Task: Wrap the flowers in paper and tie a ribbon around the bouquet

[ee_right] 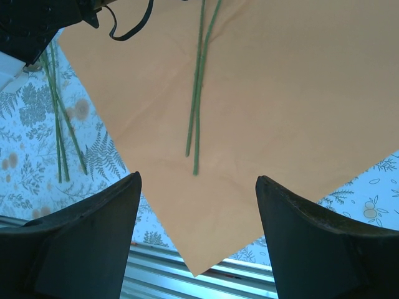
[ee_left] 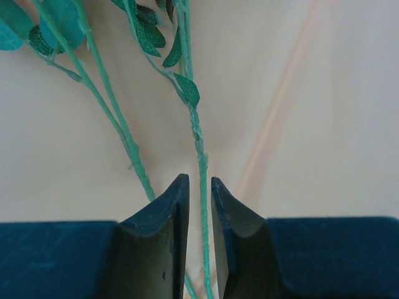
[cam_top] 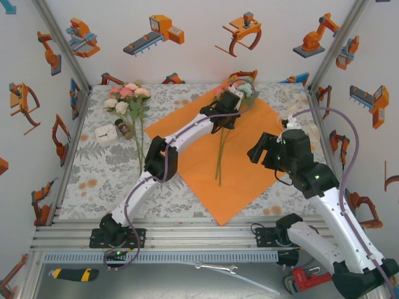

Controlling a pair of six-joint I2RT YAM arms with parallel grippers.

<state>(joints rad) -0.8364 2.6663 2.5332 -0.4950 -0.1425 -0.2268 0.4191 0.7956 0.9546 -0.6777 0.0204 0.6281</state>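
The orange paper (cam_top: 249, 159) lies as a diamond on the tablecloth. On it rest flowers (cam_top: 221, 146), their heads at the far corner and their stems pointing toward me. My left gripper (cam_top: 227, 117) hovers over their upper stems. In the left wrist view its jaws (ee_left: 199, 182) stand a little apart, and one green stem (ee_left: 198, 137) runs between them without touching either pad. A second bunch of flowers (cam_top: 128, 99) lies at the back left, off the paper. My right gripper (cam_top: 259, 149) hangs open above the paper (ee_right: 280, 93), to the right of the stems. A whitish strip (cam_top: 303, 128) lies by the paper's right corner; I cannot tell if it is the ribbon.
A white block (cam_top: 106, 134) and a small brown bottle (cam_top: 123, 129) sit beside the left bunch. The paper's near corner reaches the aluminium rail (ee_right: 187, 274). A utility knife (cam_top: 73, 273), a wrench (cam_top: 215, 268) and a red pipe wrench (cam_top: 305, 279) lie below the table's front edge.
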